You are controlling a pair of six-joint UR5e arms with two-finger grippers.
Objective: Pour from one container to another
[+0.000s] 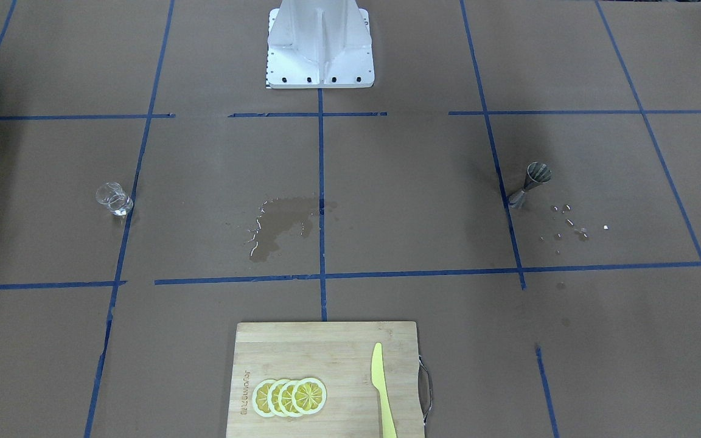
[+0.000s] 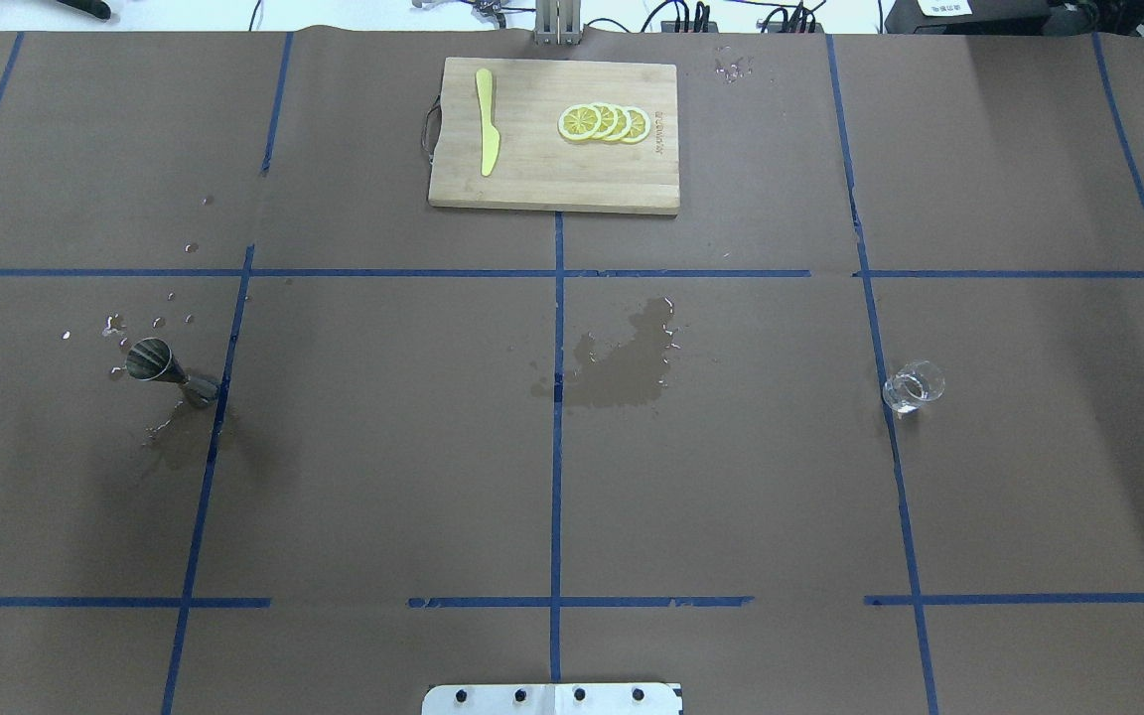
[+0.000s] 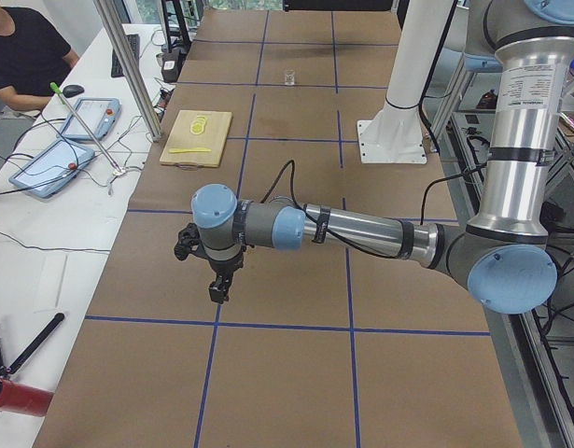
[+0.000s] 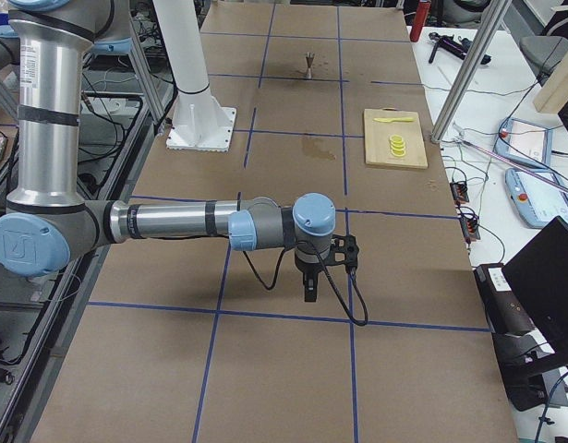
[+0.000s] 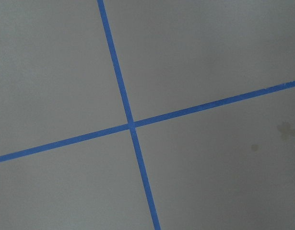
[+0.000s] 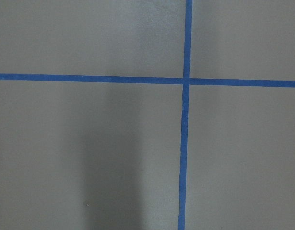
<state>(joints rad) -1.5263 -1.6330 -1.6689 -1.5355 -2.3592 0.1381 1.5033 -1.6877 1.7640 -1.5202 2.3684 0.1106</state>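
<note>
Two pincers: my left pincer (image 3: 217, 287) shows only in the left side view and my right pincer (image 4: 309, 288) only in the right side view. Each points down over bare brown paper. From those views I cannot tell whether either is spread or pressed together.
Overhead and front views: neither of my arms shows in them, only my white base (image 1: 320, 45) at the edge.
Glass tumbler (image 2: 913, 387): it stands upright on the counter (image 2: 383, 447), on my right side, just beside a line of blue tape (image 5: 131, 125) and well apart from both pincers.
Jigger (image 2: 163, 365): it stands on my left side, wide mouth up, near another tape line and far across the counter from the tumbler. The right side view shows it upright at the far end.
Wet patch (image 1: 280, 225): a dark spill lies mid-counter between the two vessels. It is plain in the overhead and front views and only a faint smudge from the right side.
Droplets (image 1: 569, 222): they are scattered just beside the jigger.
Cutting board (image 1: 338, 347): it lies at the far edge, carrying four overlapping lemon slices (image 1: 289, 396) and a yellow knife (image 1: 383, 389).
Wrist views: both show only brown paper and crossed tape, with no fingers in sight. The left one adds faint stains at its right edge.
Left side view only: a seated person (image 3: 16, 56) in black is at a side desk.
</note>
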